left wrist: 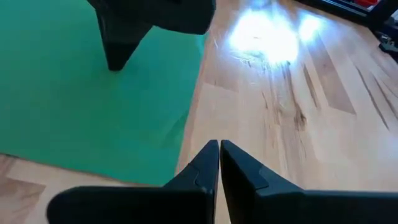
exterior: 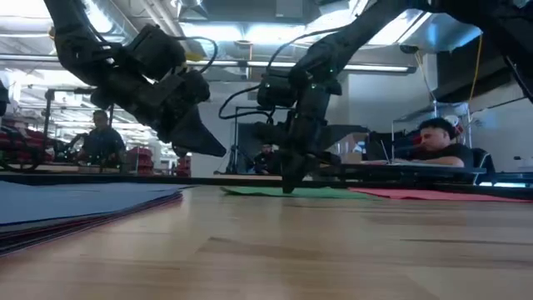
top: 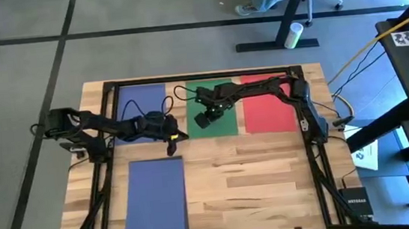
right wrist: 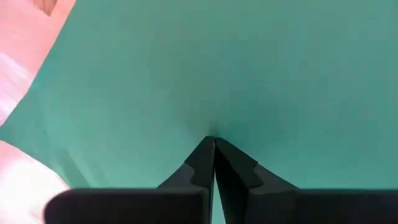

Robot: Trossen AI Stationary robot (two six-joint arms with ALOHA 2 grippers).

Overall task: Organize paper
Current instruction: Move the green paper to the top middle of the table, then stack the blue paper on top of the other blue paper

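Three sheets of paper lie flat in a row along the table's far side: blue [top: 141, 104], green [top: 217, 124] and red [top: 268, 107]. A stack with a blue sheet on top [top: 156, 198] lies near the front left; in the low view the stack [exterior: 83, 204] shows further sheet edges beneath. My right gripper [right wrist: 213, 139] is shut, its tips down on the green sheet [right wrist: 249, 68]. My left gripper [top: 171, 142] is shut and hangs clear above the bare wood between the far blue sheet and the stack, just left of the green sheet [left wrist: 93, 106]. My right gripper presses its shut fingertips [exterior: 289, 185] down on the green sheet's near left part [right wrist: 213, 127]. The fingers come from above, pointing steeply down. The sheet lies flat on the table under them.
A black frame [top: 311, 130] runs around the table's edges. Bare wood [top: 256, 185] fills the near right half of the table. People sit at desks in the room beyond the table.
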